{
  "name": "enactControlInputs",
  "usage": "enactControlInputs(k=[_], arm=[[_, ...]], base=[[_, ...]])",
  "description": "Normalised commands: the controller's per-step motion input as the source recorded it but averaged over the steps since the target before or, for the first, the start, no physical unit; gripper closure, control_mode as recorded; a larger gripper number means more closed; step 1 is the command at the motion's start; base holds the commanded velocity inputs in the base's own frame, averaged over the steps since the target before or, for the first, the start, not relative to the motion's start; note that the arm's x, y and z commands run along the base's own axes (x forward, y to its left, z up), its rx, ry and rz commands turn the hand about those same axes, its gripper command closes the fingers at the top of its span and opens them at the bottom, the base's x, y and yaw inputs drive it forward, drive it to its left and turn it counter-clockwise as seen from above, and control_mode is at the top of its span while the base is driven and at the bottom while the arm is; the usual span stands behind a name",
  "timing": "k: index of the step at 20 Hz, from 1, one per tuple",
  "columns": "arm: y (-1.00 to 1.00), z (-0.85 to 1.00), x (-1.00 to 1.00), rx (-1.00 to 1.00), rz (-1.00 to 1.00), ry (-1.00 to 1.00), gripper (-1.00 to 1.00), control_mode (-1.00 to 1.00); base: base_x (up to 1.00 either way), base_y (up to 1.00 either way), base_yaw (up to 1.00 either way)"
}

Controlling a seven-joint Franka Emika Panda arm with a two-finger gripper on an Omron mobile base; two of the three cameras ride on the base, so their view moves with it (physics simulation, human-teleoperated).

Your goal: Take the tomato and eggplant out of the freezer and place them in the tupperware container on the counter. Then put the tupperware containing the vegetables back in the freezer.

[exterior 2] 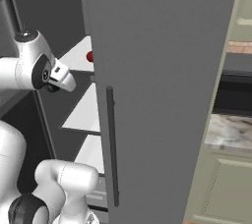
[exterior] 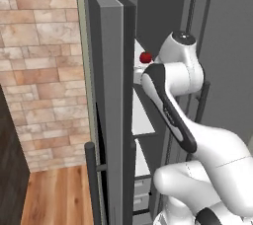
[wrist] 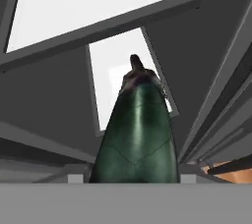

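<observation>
The eggplant, dark and glossy with its tapered stem end pointing away, looms close in the hand view and covers the fingertips, so it sits in the grip. My gripper is inside the freezer, right of the open door, just below the upper shelf. On that white shelf, the tomato rests by the door edge, a little above and beyond my hand. At the far right, a strip of the marble counter shows. The tupperware container is out of view.
White freezer shelves lie beyond the eggplant, with drawers lower down. The thick door with its black bar handle stands close on the left. A brick wall and wood floor are on the left; a dark appliance stands above the counter.
</observation>
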Motion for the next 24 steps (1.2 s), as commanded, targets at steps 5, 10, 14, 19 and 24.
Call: enactControlInputs(k=[5, 10, 14, 19, 24], arm=[[-0.32, 0.0, -0.57, -0.14, 0.04, 0.0, 1.0, -1.0], [-0.38, 0.0, -0.44, -0.04, 0.07, 0.0, 1.0, -1.0], [-0.36, 0.0, -0.33, 0.0, 0.05, 0.0, 1.0, -1.0], [-0.36, -0.02, -0.02, 0.0, 0.01, 0.0, 1.0, -1.0], [-0.11, -0.03, -0.15, 0.0, 0.0, 0.0, 1.0, 1.0]], base=[[0.0, 0.0, 0.0], [0.0, 0.0, 0.0], [0.0, 0.0, 0.0], [0.0, 0.0, 0.0], [-0.3, -0.08, 0.0]])
